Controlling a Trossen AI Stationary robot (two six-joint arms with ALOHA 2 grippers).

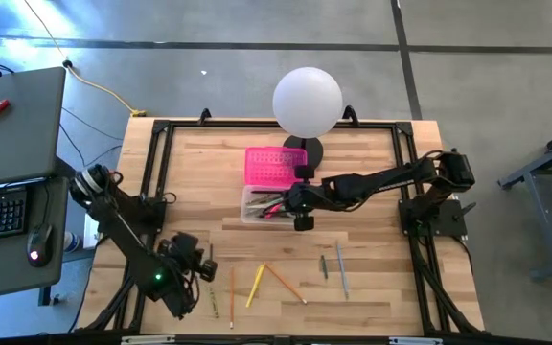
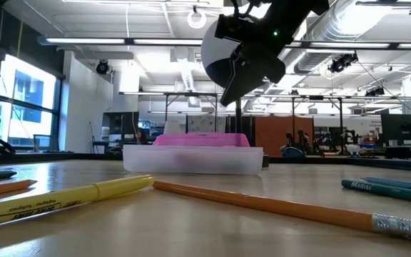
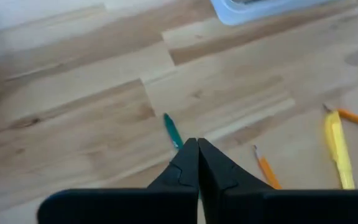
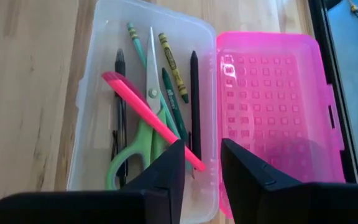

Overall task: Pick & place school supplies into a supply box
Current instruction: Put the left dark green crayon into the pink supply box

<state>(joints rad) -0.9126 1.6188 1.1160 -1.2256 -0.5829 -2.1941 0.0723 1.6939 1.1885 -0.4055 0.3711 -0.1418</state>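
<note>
Two pincers are mine. My right pincer (image 4: 196, 163) hangs with its jaws apart and empty just above the clear plastic pencil case (image 4: 98, 74), whose hot-pink dotted lid (image 4: 272, 106) lies open beside it. Inside the case lie green-handled scissors (image 4: 143, 134), a pink marker (image 4: 148, 115) across them, and several thin pens. My left pincer (image 3: 197, 163), jaws pressed together, is raised over the wooden counter (image 3: 73, 124), its tips well above a thin green pencil (image 3: 173, 130). A yellow pen (image 3: 337, 146) lies near on the counter.

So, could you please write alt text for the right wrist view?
The right gripper hangs open over a clear supply box holding green-handled scissors, a pink marker and crayons; its pink lid lies open beside it.
</note>
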